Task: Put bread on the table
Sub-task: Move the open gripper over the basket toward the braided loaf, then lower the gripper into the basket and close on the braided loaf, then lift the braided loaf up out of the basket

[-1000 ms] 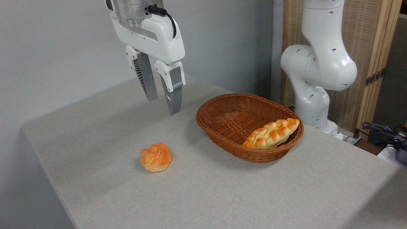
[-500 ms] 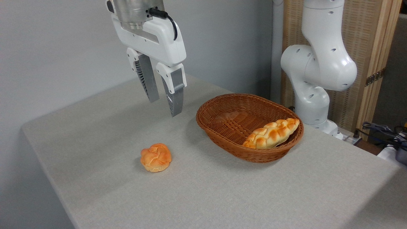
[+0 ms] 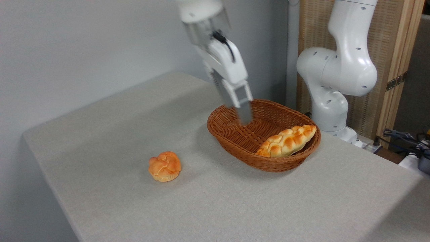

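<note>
White-housed gripper [image 3: 244, 118], motion-blurred, hangs with its fingertips still well above the basket's rim, over the left, bare part of its floor. It is seen nearly edge-on, so the gap between its fingers cannot be told; it holds nothing and appears to touch nothing. Bread [image 3: 287, 141] lies to the gripper's right and nearer the camera, propped against the basket's right wall, its long axis running from lower left up to upper right, the upper tip at the rim. Judged step: approach to the loaf, not yet grasped. Bun [image 3: 164, 166] sits on the table [image 3: 100, 134], well apart to the left.
</note>
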`<state>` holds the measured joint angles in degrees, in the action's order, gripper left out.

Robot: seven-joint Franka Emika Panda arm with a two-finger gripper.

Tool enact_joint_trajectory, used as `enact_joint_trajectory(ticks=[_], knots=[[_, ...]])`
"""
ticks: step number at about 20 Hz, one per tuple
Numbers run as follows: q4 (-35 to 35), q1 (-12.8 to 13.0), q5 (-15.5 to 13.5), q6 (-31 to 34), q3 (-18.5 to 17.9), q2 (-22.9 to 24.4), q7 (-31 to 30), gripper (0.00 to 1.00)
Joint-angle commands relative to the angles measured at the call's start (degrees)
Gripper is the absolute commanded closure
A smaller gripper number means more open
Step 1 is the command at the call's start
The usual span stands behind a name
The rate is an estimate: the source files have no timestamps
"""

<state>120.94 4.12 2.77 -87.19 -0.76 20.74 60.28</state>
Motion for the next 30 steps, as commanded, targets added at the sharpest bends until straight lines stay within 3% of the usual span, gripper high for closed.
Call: enact_joint_trajectory(ticks=[1, 3, 5, 8, 11, 13, 15, 17, 26, 30], knots=[[18.06, 4.39, 4.78, -5.86, -5.37, 9.74, 1.68, 0.00], [22.75, 5.37, 5.92, -7.37, -8.02, 11.51, 1.68, 0.00], [26.18, 8.43, 11.52, -7.29, -12.74, 11.43, 1.68, 0.00], [27.42, 13.00, 12.69, -7.55, -19.01, 11.17, 1.68, 0.00], [27.42, 13.11, 12.69, -7.90, -19.10, 10.99, 1.68, 0.01], [27.34, 13.20, 12.69, -8.25, -19.10, 10.90, 1.68, 0.20], [27.34, 13.20, 12.69, -8.78, -19.10, 10.90, 1.86, 0.47], [27.34, 13.37, 12.96, -8.78, -19.10, 10.90, 2.82, 0.61], [26.81, 14.16, 13.13, -8.52, -18.93, 10.99, 3.53, 0.66], [26.02, 17.23, 13.22, -7.73, -18.75, 11.51, 3.35, 0.69]])
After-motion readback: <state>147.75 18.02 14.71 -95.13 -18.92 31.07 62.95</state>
